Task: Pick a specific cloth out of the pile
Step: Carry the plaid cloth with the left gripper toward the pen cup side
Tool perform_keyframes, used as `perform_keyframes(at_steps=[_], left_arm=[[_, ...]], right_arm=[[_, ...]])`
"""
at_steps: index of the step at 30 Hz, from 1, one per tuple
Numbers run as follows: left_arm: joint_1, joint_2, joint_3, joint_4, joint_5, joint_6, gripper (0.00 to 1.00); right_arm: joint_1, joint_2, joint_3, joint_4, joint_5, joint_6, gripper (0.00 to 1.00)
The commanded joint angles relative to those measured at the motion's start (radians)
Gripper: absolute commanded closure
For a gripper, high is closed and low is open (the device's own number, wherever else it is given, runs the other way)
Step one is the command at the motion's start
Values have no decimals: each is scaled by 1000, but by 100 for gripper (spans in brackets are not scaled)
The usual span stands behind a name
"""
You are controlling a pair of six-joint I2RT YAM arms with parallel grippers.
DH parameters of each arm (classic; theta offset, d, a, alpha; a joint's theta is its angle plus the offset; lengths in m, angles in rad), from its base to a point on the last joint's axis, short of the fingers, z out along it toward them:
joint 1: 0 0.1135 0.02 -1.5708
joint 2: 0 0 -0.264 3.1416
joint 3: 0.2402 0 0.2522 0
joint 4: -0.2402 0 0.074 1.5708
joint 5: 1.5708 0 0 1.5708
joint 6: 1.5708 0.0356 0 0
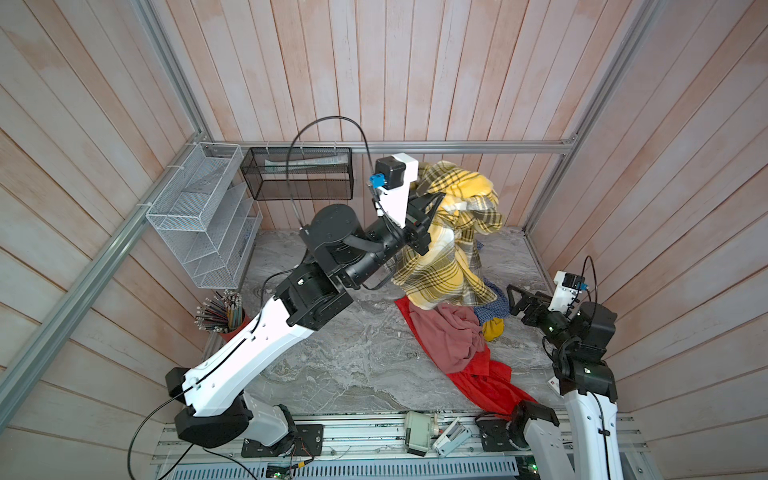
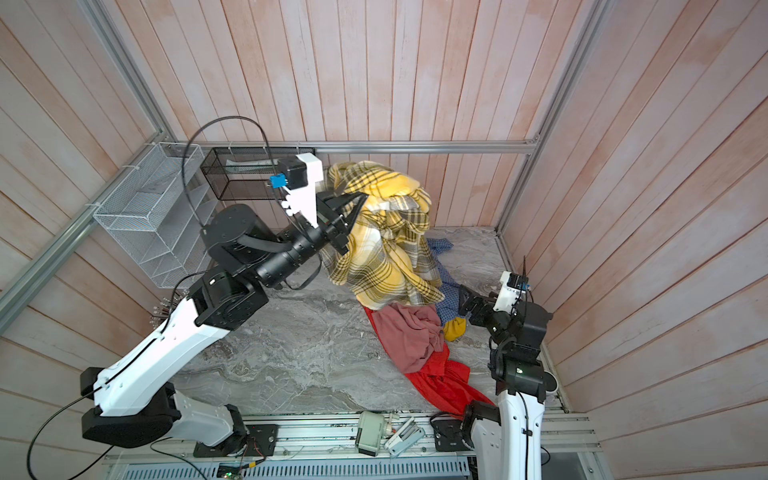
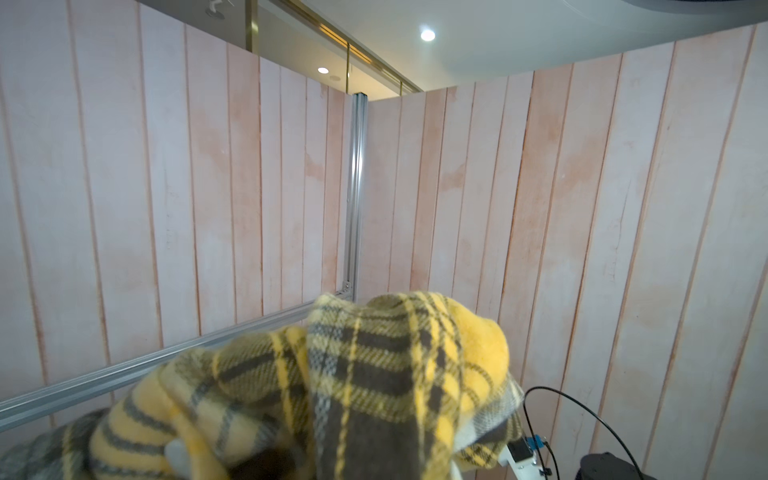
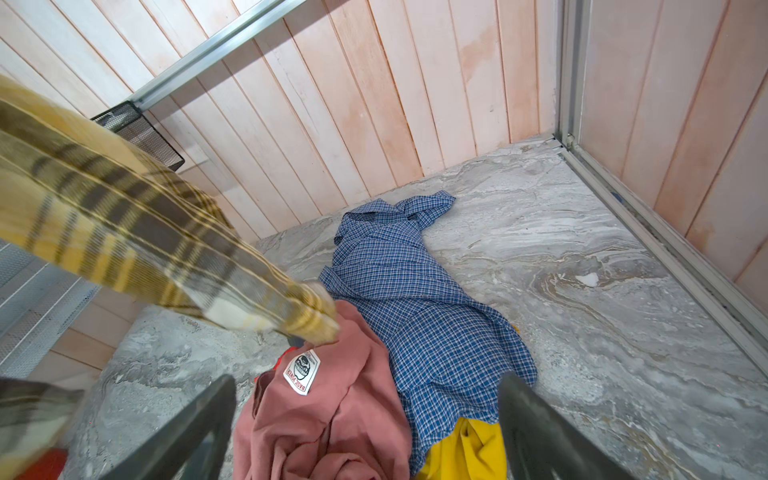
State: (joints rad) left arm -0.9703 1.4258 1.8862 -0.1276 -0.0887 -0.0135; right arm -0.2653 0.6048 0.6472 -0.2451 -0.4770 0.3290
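Both top views look steeply down from high over the near edge, facing the back wall, and take in the whole table. The left wrist view sits raised, close behind the plaid shirt, facing a wall corner. The right wrist view looks from low and near at the pile, which both top views share.

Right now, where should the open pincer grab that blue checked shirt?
Probably the bunched end of the blue checked shirt nearest the back wall, from above: its folds stand up on bare table, clear of the pink garment at its near end.
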Motion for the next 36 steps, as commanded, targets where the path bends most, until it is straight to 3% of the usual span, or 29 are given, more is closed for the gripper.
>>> perform_keyframes(at_steps=[1, 6, 13, 20, 26, 36], left_arm=[[24, -59, -37, 70, -91, 52, 100], [101, -133, -112, 29, -204, 52, 100], [285, -228, -248, -82, -218, -57, 100], [451, -259, -341, -166, -153, -138, 100], [596, -229, -335, -269, -40, -222, 100], [728, -180, -505, -253, 3, -217, 100]], right_arm=[[-5, -7, -13, 53, -63, 12, 2], [-6, 2, -14, 52, -78, 17, 2], [-4, 12, -27, 62, -109, 47, 5], [-4, 17, -22, 66, -114, 59, 6], [-4, 26, -23, 64, -120, 72, 6], [-3, 32, -21, 63, -117, 69, 7]])
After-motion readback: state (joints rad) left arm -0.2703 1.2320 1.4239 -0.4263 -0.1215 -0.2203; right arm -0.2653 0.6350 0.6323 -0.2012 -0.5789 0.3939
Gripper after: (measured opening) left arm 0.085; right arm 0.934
